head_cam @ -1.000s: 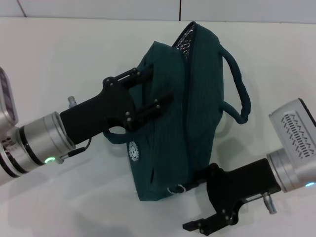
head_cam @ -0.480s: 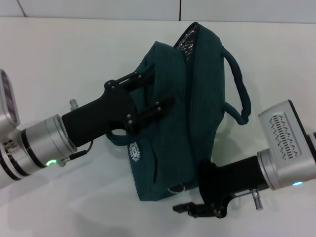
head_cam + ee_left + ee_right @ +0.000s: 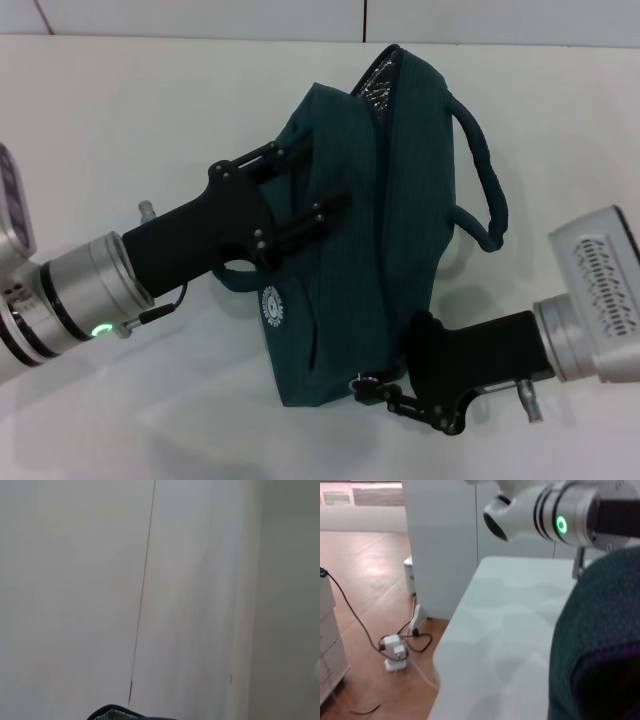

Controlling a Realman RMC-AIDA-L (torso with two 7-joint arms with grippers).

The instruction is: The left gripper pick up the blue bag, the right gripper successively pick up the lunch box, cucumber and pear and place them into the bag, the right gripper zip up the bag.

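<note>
White tabletop point(image 3: 150, 110) filled the head view, with a pale wall panel along the far edge at twelve o'clock.

Item one: the blue bag point(image 3: 400, 200). We recorded it at the centre of the table, running from about one o'clock down to six o'clock. Its far end gaped slightly, showing silver lining point(image 3: 375, 85). One rope handle point(image 3: 485, 180) arched off its three o'clock side. A small white round logo point(image 3: 270, 305) sat on the nine o'clock face, low down. In the right wrist view the bag's fabric point(image 3: 600, 630) filled only the right side.

Item two: the left gripper point(image 3: 300, 195). We logged it entering from eight o'clock, its black fingers spread apart and laid against the bag's nine o'clock side. We could not tell whether they pinched any cloth. Its silver wrist showed a green light point(image 3: 98, 327), seen also from the right wrist camera point(image 3: 561, 524).

Item three: the right gripper point(image 3: 385, 392). We noted it entering from four o'clock, its fingertips closed together at the zipper pull point(image 3: 362, 382) on the bag's near corner at six o'clock.

Item four: floor point(image 3: 365, 605) beside the table, wood-toned, with cables and a white plug block point(image 3: 395, 652).
</note>
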